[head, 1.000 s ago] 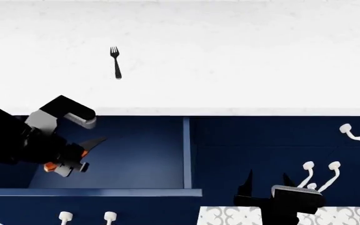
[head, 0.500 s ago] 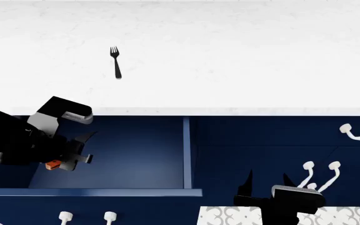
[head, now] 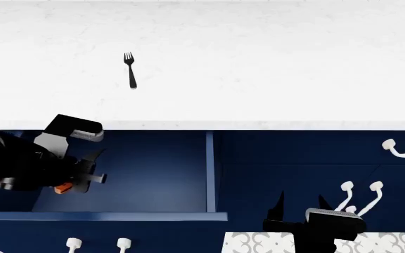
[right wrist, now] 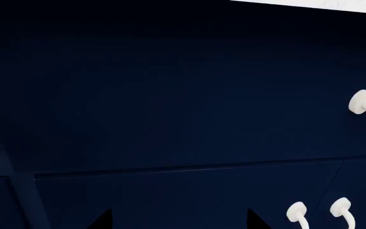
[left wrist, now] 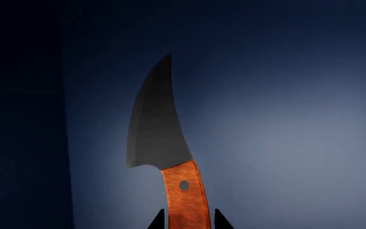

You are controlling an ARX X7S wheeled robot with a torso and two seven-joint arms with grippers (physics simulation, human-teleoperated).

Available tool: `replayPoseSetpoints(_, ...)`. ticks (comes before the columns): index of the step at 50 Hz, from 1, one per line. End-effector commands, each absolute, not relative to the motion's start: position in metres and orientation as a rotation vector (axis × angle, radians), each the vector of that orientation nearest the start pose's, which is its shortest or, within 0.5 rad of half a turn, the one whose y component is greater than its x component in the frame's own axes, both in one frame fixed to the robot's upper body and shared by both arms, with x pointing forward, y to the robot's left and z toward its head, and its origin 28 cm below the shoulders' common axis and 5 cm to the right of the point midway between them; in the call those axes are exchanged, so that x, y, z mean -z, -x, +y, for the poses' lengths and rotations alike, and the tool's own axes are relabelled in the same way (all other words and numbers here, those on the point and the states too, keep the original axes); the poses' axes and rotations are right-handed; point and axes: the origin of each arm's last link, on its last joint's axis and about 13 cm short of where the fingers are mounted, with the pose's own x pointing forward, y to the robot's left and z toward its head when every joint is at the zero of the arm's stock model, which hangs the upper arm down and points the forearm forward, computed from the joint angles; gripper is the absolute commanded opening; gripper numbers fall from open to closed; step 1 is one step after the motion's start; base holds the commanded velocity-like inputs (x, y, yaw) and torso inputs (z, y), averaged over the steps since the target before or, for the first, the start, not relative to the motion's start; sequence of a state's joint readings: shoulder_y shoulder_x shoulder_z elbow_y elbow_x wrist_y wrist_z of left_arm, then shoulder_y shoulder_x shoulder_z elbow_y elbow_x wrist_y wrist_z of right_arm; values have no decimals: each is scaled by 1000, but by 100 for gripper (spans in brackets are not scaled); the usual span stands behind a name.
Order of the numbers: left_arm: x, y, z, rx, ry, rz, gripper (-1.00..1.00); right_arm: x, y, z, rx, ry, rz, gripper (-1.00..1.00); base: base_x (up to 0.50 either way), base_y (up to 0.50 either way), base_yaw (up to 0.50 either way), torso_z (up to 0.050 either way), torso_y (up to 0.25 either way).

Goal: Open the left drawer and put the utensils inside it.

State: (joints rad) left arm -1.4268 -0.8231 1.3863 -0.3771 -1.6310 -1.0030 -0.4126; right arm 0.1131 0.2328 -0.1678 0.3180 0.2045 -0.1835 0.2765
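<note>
My left gripper (head: 83, 176) clamps the knife (left wrist: 160, 138) by its orange handle — blade pointing ahead over the open drawer (head: 153, 168) | fork (head: 129, 70) on the counter at 12 o'clock, long axis 12–6, nearer my left arm | right gripper (head: 302, 205) spread, empty

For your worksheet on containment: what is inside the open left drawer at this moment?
Inside the left drawer the left hand holds the knife over bare blue floor. The arm covers the drawer's left part. The fork lies outside, on the counter.
</note>
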Motion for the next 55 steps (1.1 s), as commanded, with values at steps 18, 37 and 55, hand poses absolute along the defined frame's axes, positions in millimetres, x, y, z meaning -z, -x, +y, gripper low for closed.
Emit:
replayPoseSetpoints(18,-172,-323,321,32,-177,931,-100,15,-226,-136,180,58,36,100,0,0,0,0,0)
replayPoseSetpoints(37,-155,-325,324,18,-152,975,-100,15,-226,-136,180,58,36,100,0,0,0,0,0)
replayPoseSetpoints(55,-161,-325,324,30,-145,988,100,15,-226,-136,180,59,36,100,0,0,0,0,0)
